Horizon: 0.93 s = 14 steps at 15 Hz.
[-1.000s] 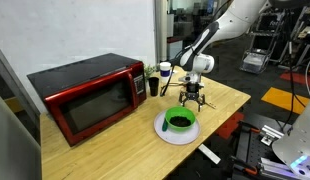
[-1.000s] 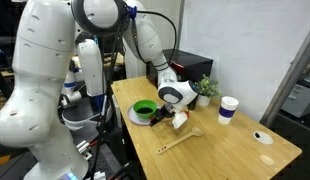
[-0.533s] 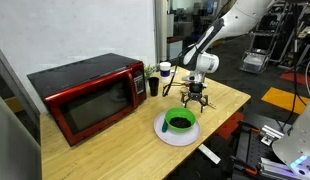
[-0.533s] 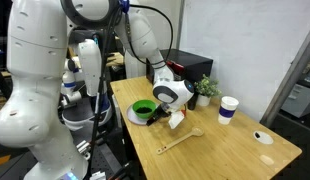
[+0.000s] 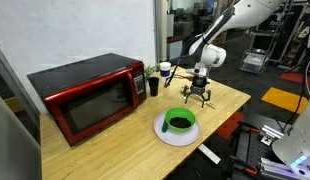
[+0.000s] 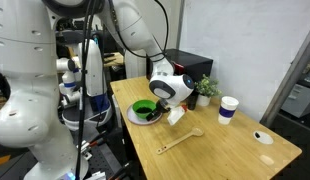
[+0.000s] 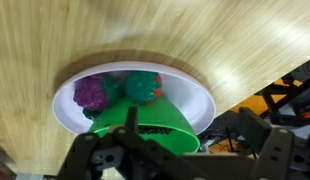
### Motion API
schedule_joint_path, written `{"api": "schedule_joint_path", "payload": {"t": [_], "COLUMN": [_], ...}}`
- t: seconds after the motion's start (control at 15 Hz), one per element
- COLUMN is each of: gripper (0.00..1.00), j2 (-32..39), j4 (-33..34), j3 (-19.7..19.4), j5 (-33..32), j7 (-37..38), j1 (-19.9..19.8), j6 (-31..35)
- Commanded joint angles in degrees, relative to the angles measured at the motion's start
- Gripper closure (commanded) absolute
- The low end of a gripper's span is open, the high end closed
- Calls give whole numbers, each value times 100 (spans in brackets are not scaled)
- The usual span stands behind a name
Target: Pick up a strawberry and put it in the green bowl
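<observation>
In an exterior view we look down across the counter (image 5: 115, 150) from mid-distance, with the microwave (image 5: 85, 95) at 9 o'clock. In an exterior view we look along it past the robot's body (image 6: 35, 90) at 9 o'clock. The wrist view faces closely down on the green bowl (image 7: 155, 120), shared by all three.

The arm (image 5: 233, 22) reaches in from high up, wrist bent so the tool (image 5: 199, 101) points down at a slant, its fingers (image 7: 278, 152) spread wide, holding nothing.
</observation>
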Motion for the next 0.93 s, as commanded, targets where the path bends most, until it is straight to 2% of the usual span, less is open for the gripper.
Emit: {"api": "schedule_joint_path", "payload": {"t": [0.0, 0.87], "gripper": [0, 0], "j2": [64, 1052], "j4": [68, 927], "j3": [-81, 49], "j5": [198, 516], "j7": [-127, 113], "j1": [28, 128], "j6": [-138, -178]}}
